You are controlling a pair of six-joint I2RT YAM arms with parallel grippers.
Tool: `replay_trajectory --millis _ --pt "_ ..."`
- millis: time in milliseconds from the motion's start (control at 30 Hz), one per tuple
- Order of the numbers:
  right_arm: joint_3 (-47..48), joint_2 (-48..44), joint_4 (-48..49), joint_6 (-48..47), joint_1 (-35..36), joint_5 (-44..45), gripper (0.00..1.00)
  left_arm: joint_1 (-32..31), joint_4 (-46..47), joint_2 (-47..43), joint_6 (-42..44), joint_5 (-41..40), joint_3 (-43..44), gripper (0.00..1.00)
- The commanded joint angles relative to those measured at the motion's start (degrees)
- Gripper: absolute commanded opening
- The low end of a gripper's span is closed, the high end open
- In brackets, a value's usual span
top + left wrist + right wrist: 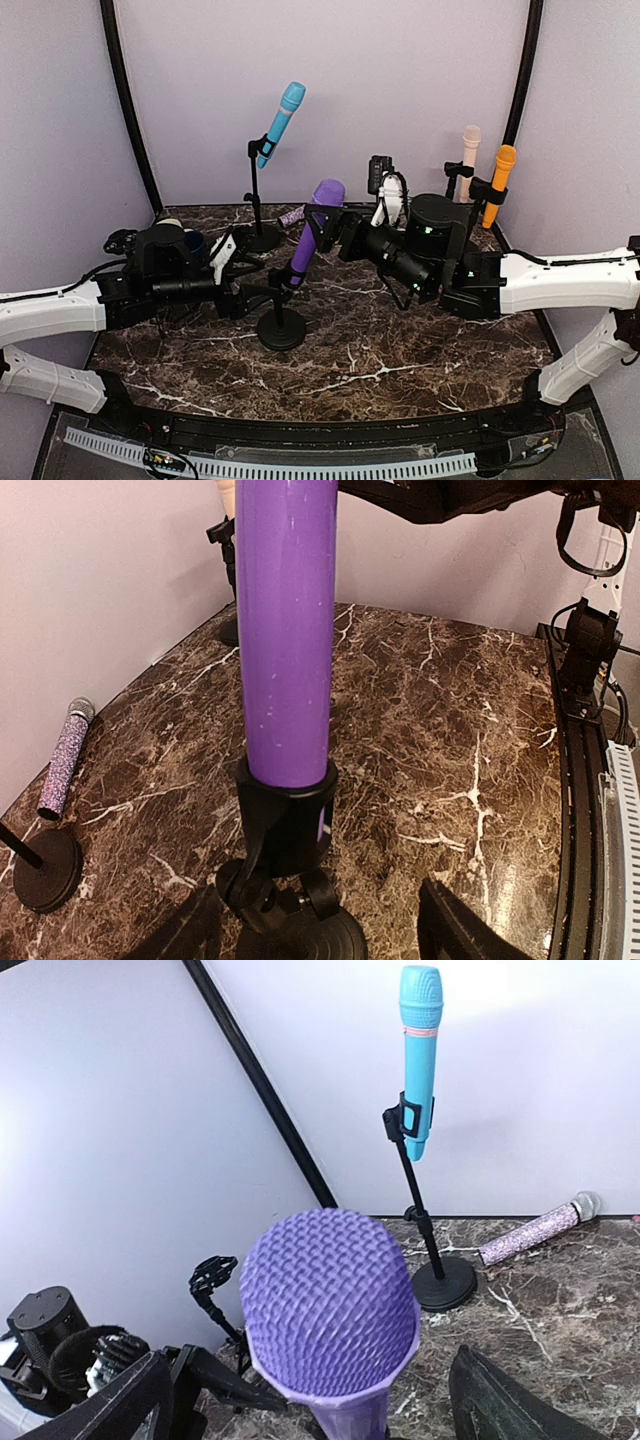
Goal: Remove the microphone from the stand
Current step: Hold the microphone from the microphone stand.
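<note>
Right gripper [310,1380] is wide open around the purple microphone [305,245], left gripper [315,915] wide open below it (both empty). A pull could tip the loose stand [281,330].

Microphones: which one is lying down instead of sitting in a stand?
The glittery mic, flat on the table by the back wall. The purple mic, blue mic, orange mic and cream mic are all held up off it.

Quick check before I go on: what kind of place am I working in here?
Probably a robot test cell, not a studio: plain lavender walls box in a marble-patterned tabletop, and a purple microphone, blue microphone and orange microphone are set out like props.
</note>
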Motion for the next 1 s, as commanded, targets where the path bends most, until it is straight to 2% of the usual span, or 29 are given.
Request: replay_trajectory --millis 0,233,367,600,767,833,967 --pt "4.3 2.4 -3.7 -3.2 -1.5 3.7 0.93 -0.3 -0.5 0.2 1.4 1.2 2.0 0.69" --pt "9.2 4.8 -7.0 -5.1 -1.7 3.4 0.7 -0.5 -2.1 0.8 2.9 -3.2 2.8 0.69" --pt "9.5 4.6 -6.6 -6.5 -1.9 3.0 0.55 -0.5 -1.6 0.2 3.2 -2.5 2.4 0.69" --pt "5.8 1.8 -1.8 -8.3 -3.0 -6.7 0.28 -0.5 -3.1 1.2 3.6 -0.6 3.3 0.7" --pt "3.9 0.5 -0.8 -8.8 -4.9 -16.0 0.18 -0.5 -5.9 2.8 3.4 3.3 5.3 0.7" --pt "3.2 0.0 0.1 -8.0 -6.1 -19.9 0.16 -0.4 -6.3 3.1 3.2 3.4 5.6 0.7" --pt "2.2 -0.5 1.5 -6.4 -7.7 -23.5 0.16 -0.5 -7.7 4.4 3.0 4.3 6.7 0.63"
